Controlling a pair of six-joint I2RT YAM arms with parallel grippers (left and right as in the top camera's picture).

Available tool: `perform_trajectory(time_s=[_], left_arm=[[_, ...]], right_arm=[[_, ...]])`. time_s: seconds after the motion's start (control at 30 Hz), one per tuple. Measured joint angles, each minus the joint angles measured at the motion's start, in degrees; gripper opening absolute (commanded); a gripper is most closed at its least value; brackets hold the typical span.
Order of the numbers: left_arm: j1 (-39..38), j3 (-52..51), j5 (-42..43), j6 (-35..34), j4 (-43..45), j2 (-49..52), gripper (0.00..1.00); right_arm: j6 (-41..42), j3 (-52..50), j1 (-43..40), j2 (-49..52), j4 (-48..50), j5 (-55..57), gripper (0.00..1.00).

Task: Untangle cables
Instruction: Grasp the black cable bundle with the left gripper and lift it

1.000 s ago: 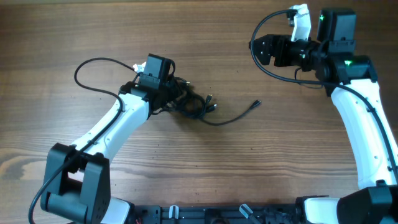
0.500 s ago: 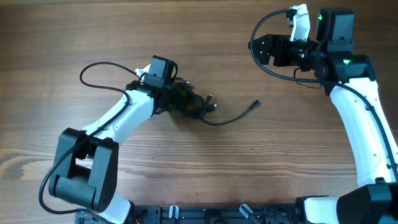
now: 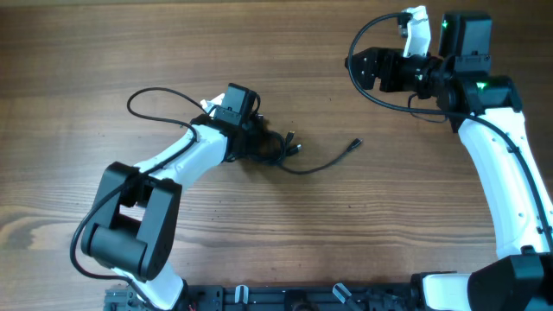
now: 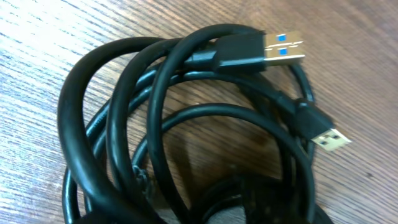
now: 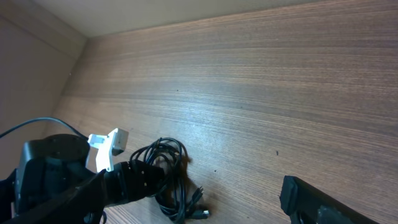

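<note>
The cables point(image 3: 278, 149) lie as a tangled black coil mid-table, and one strand trails right to a small plug point(image 3: 354, 143). In the left wrist view the coil point(image 4: 168, 112) fills the frame, with a blue-tongued USB plug point(image 4: 283, 48) on top and a smaller gold plug point(image 4: 328, 138) at the right. My left gripper point(image 3: 257, 138) is pushed into the coil's left side, its jaws buried among the strands. My right gripper point(image 3: 365, 69) hangs open and bare at the far right, well away from the coil. Its view looks slantwise across the table, with the coil point(image 5: 169, 155) small at the lower left.
The left arm's thicker black wire point(image 3: 151, 99) loops over the table behind the arm. The right arm's own wire point(image 3: 356, 47) arcs above its gripper. One dark right finger point(image 5: 311, 202) shows at the bottom of the right wrist view. The table is bare wood.
My left arm has swung right and driven its gripper deeper into the coil, the jaws narrowing. The coil has barely shifted. The right arm has not moved.
</note>
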Motion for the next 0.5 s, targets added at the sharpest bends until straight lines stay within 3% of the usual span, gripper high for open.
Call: perform_trajectory(time_s=[0.13, 0.17, 0.37, 0.5], left_arm=[[0.0, 0.0, -0.5, -0.4, -0.1, 0.1, 0.16], [0.0, 0.0, -0.6, -0.4, -0.1, 0.1, 0.06], [0.0, 0.1, -1.0, 0.1, 0.3, 0.1, 0.04], [0.3, 0.8, 1.7, 5.0, 0.3, -1.4, 0.04]], right_arm=[[0.0, 0.0, 0.0, 0.0, 0.0, 0.0, 0.91], [0.0, 0.0, 0.0, 0.0, 0.0, 0.0, 0.91], [0.2, 0.0, 0.0, 0.0, 0.6, 0.0, 0.88], [0.9, 0.0, 0.1, 0.0, 1.0, 0.0, 0.87]])
